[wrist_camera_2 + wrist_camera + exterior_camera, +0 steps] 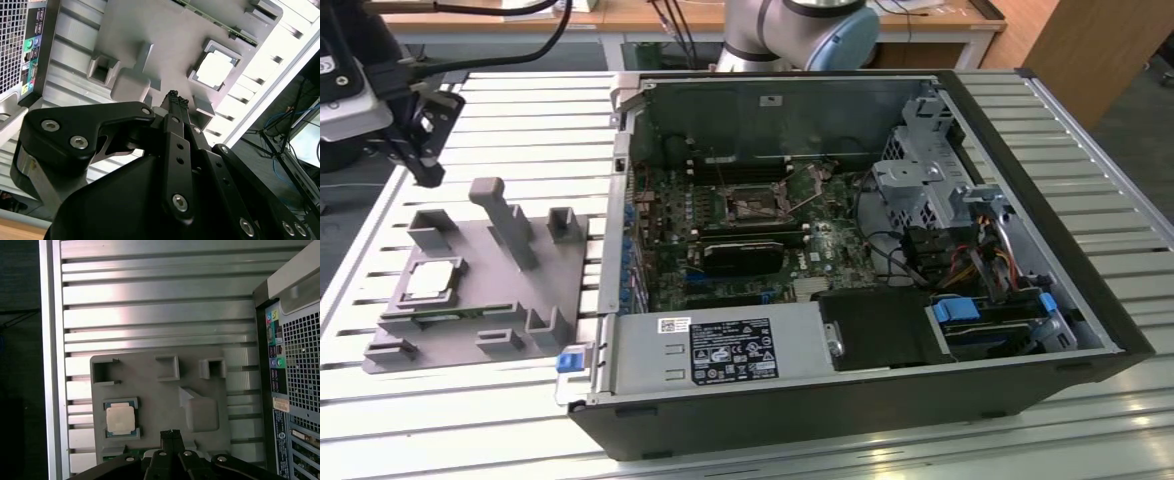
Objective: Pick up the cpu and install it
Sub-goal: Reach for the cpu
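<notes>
Hovering above the far end of the grey fixture plate (494, 290), the hand (426, 178) carries nothing. In both wrist views its fingertips (175, 97) meet, with no gap and no part between them.

The cpu (427, 281) lies flat in its square nest on the fixture plate. The plate rests on the slatted worktop (520, 110), at the exterior view's left of the open computer case (1014, 330). Hand and cpu are apart and not touching. In the first wrist view the cpu (120, 420) sits to one side of the fingertip line.

Assessment: the pick-up step is in hand and no grasp has been made. The socket (754, 207) on the motherboard (841, 240) appears unoccupied.

A grasp would call for parted fingers, centred over the chip and squared to its edges, then a level descent onto the thin rim.
</notes>
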`<state>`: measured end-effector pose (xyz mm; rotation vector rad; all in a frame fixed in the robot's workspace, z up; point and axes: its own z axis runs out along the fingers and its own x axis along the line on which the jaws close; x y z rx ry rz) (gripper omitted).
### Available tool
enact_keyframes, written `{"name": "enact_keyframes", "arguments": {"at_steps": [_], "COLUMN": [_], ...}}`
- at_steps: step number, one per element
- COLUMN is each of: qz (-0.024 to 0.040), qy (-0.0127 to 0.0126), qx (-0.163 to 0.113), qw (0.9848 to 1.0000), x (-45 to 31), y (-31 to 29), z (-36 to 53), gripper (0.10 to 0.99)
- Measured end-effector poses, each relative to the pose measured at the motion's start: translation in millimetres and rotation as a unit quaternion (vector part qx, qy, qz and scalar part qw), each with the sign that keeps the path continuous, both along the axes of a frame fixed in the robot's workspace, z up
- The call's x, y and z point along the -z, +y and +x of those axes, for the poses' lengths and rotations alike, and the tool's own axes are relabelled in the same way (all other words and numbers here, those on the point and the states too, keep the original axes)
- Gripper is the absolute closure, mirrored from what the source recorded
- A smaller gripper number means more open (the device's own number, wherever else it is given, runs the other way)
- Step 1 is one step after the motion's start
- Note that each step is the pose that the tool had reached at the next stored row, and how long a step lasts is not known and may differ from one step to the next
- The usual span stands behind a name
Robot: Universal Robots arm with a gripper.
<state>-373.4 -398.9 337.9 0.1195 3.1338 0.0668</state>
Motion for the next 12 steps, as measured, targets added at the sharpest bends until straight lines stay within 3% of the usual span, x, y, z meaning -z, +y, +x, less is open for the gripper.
{"name": "enact_keyframes", "arguments": {"at_steps": [12], "qz": [0.0000], "qy": [0.0005], "qx": [0.000], "qw": [1.0000], "x": [2.0], "y": [0.0], "z": [-10.2], "gripper": [0.980]}}
